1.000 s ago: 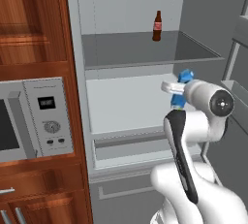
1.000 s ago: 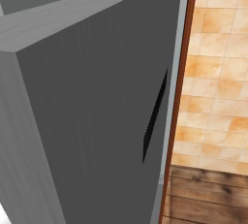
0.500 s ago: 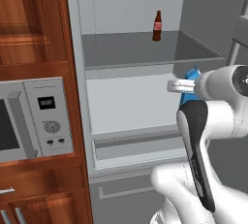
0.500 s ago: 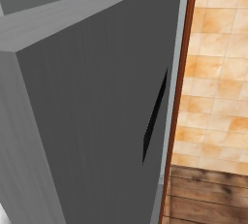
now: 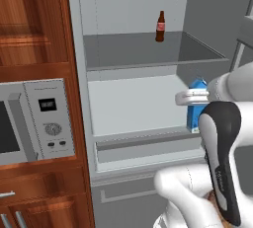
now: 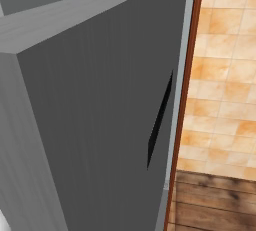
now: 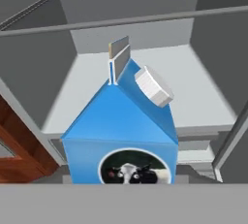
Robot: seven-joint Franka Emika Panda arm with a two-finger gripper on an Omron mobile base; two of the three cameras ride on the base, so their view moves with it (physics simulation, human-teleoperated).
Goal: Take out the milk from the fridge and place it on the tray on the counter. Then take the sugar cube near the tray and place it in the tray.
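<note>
Claw (image 5: 193, 97) closed around milk (image 5: 197, 107), gripping the upright carton near its top. Held at the front right of the fridge (image 5: 138, 103) middle shelf, below the bottle (image 5: 160, 26).

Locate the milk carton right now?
In the left base view the milk sits at the right front of the fridge's middle shelf, by the pincer, below the brown bottle.

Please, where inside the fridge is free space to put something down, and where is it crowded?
The upper shelf is bare left of the brown bottle. The lower shelf is bare from the left wall to the milk. It is crowded at the front right, where the end effector meets the milk.
</note>
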